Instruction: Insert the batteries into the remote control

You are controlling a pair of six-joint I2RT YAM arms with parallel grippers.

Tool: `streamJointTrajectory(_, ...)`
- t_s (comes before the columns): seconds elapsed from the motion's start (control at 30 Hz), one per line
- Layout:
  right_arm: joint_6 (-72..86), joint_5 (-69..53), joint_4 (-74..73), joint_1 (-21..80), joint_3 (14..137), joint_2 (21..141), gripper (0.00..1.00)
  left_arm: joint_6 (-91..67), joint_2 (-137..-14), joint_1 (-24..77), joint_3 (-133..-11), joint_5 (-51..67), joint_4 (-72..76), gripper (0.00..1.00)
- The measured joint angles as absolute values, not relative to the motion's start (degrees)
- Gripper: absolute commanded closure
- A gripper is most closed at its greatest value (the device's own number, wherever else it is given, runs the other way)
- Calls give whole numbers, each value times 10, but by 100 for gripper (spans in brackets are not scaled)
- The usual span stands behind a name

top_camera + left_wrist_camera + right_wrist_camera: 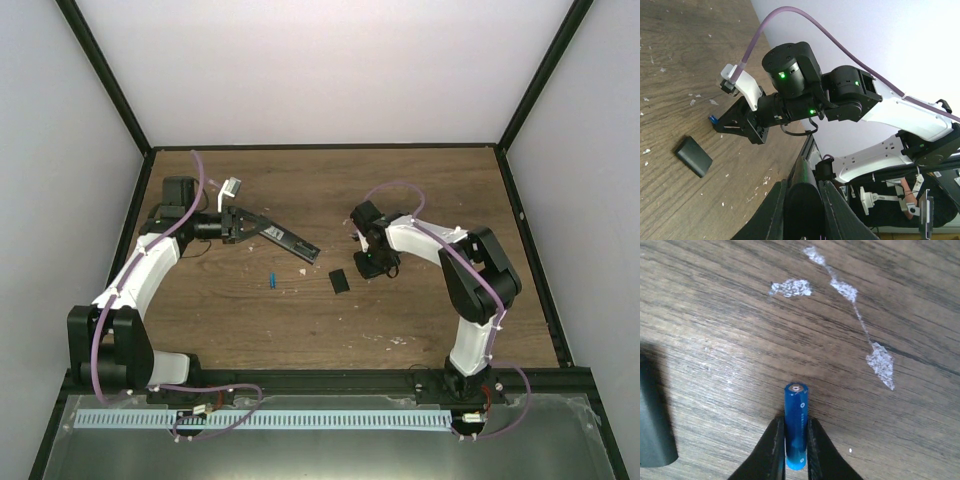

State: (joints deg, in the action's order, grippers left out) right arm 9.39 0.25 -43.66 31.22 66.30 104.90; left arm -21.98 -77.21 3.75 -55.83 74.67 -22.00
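My left gripper [248, 224] is shut on one end of the remote control [290, 240], a slim black bar that points right toward the middle of the table. In the left wrist view the remote [807, 167] sits between my fingers [777, 200]. My right gripper [373, 262] is shut on a blue battery [796, 405], held close above the wood. This battery also shows in the left wrist view [713, 119] at the right gripper's tip [737, 125]. A second blue battery [272, 279] lies loose on the table below the remote.
A small black cover piece [340, 281] lies on the table left of the right gripper; it also shows in the left wrist view [693, 156] and at the left edge of the right wrist view [652, 425]. White scuff marks [880, 362] dot the wood. Black frame posts border the table.
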Motion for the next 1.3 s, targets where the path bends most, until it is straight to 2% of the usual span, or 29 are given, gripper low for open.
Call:
streamJointTrajectory(0.1, 88, -1, -437, 312, 664, 1049, 99, -220, -772, 37, -558, 747, -220, 100)
streamJointTrajectory(0.37, 86, 2, -437, 308, 661, 1031, 99, -221, -772, 37, -558, 747, -220, 100)
streamJointTrajectory(0.57, 70, -22, -422, 305, 655, 912, 99, -224, -772, 37, -558, 750, -217, 100)
streamJointTrajectory(0.83, 21, -116, -350, 320, 675, 774, 99, -239, -777, 39, -558, 759, -196, 100)
streamJointTrajectory(1.07, -20, -161, -300, 397, 690, 758, 99, -256, -777, 41, -558, 770, -179, 100)
streamJointTrajectory(1.3, -46, -186, -280, 427, 690, 758, 99, -271, -777, 42, -558, 777, -165, 100)
